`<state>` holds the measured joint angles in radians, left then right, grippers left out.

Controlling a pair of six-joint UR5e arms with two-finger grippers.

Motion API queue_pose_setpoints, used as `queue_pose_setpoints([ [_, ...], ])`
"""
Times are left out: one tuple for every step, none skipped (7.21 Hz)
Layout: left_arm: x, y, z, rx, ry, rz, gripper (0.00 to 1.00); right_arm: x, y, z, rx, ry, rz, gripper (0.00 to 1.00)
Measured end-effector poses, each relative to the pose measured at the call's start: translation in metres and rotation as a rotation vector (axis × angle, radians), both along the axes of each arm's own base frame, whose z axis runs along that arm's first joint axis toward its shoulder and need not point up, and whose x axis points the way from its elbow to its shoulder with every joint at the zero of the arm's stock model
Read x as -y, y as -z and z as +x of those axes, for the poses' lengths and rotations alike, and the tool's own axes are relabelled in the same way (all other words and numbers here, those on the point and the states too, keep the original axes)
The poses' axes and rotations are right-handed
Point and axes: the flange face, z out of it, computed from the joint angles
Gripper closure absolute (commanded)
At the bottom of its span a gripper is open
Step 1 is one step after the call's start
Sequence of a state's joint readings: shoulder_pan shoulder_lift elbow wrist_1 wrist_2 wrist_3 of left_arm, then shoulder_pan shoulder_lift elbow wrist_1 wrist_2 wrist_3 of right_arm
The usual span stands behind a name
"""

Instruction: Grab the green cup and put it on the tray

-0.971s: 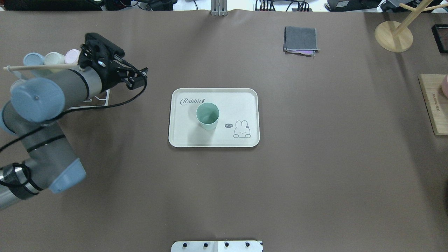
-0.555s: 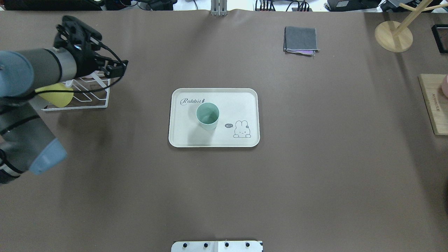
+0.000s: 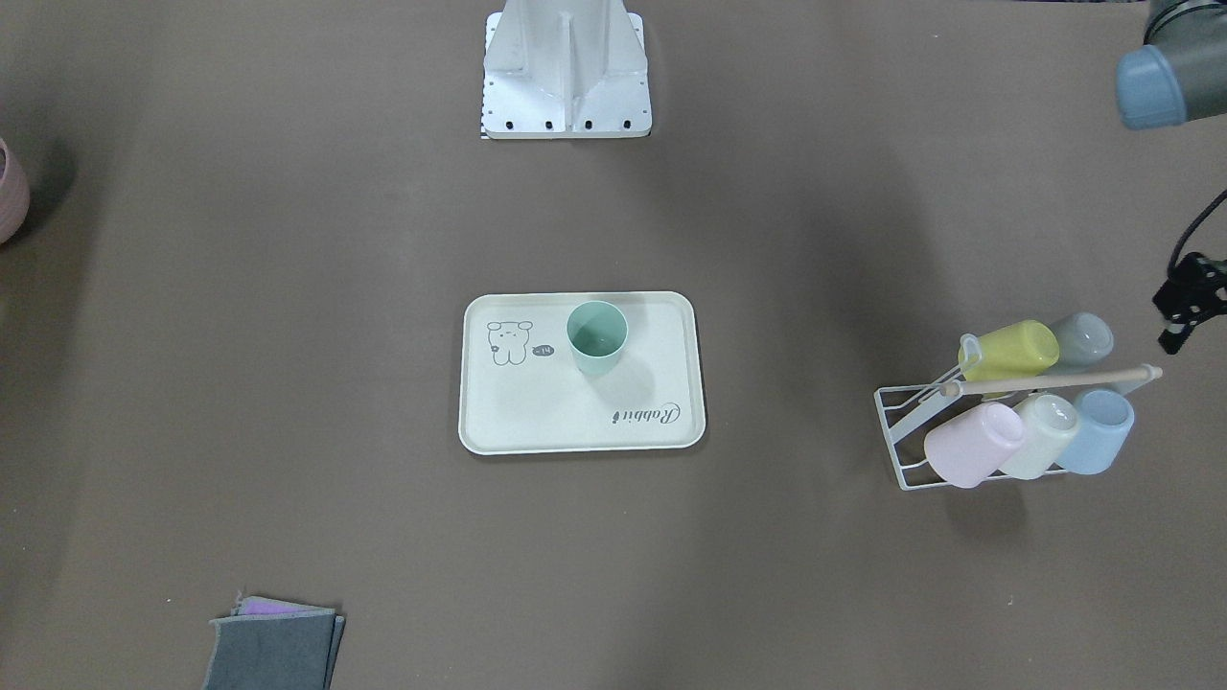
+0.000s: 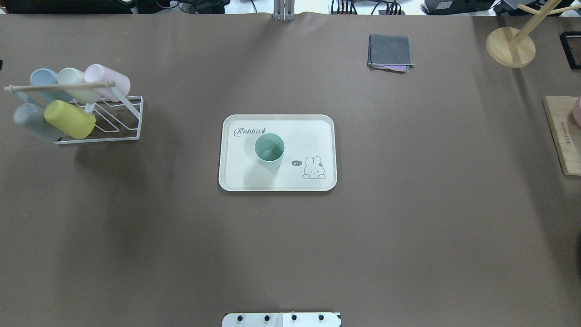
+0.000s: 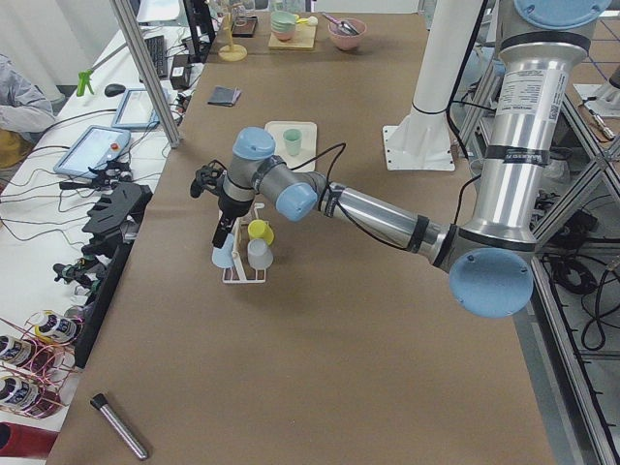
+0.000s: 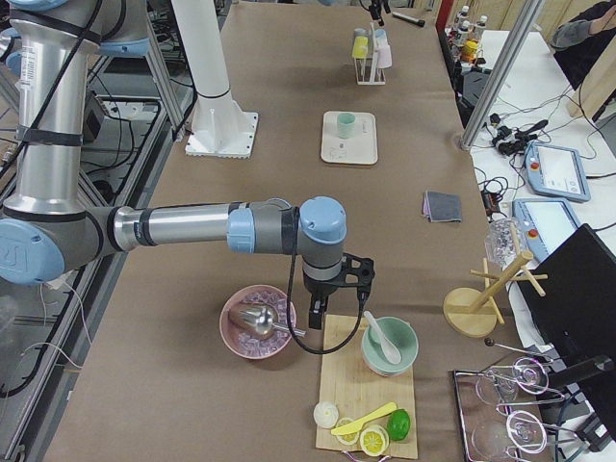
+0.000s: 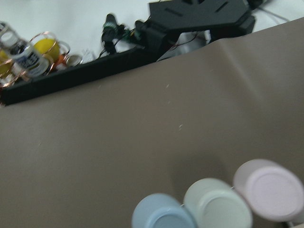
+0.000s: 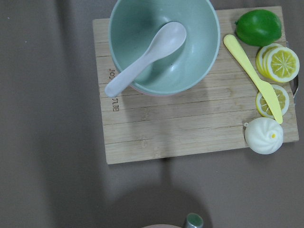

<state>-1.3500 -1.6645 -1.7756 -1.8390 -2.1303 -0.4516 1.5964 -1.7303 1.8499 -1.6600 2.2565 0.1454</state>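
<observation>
The green cup (image 4: 269, 150) stands upright on the cream tray (image 4: 317, 136), left of its middle, near the "Rabbit" script; both also show in the front view, cup (image 3: 596, 335) and tray (image 3: 537, 412). No gripper touches the cup. My left gripper (image 3: 1187, 305) is far from the tray, beside the cup rack at the table's left end (image 5: 201, 181); it is open. My right gripper (image 6: 332, 289) hovers over the cutting board at the right end; it is open.
A white wire rack (image 4: 129, 118) at the far left holds several cups: yellow (image 4: 70, 119), pink, whitish-green, blue and grey. A folded grey cloth (image 4: 390, 52) lies at the back right. A wooden board (image 8: 190, 123) carries a mint bowl (image 8: 164, 45) with a spoon, a lime and lemon slices.
My left arm has pulled back to the left and out of the overhead view, uncovering the rack. The green cup and tray have not moved.
</observation>
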Motion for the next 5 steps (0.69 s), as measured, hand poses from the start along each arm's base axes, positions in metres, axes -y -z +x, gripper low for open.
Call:
queue_pose_setpoints([
  [-0.019, -0.033, -0.035, -0.013, -0.016, -0.086, 0.02, 0.0, 0.0, 0.0, 0.001, 0.0, 0.0, 0.0],
  [-0.043, -0.069, -0.071, -0.013, -0.065, -0.135, 0.02, 0.0, 0.0, 0.0, 0.006, 0.001, 0.0, 0.0],
  [-0.064, -0.099, -0.095, -0.044, -0.109, -0.176, 0.02, -0.001, 0.0, -0.001, 0.01, 0.001, 0.0, 0.0],
  [-0.078, -0.119, -0.103, -0.09, -0.135, -0.205, 0.02, -0.001, 0.0, -0.001, 0.012, 0.001, 0.001, 0.0],
  [-0.088, -0.132, -0.105, -0.117, -0.142, -0.229, 0.02, -0.001, 0.0, -0.001, 0.013, 0.001, 0.001, 0.0],
])
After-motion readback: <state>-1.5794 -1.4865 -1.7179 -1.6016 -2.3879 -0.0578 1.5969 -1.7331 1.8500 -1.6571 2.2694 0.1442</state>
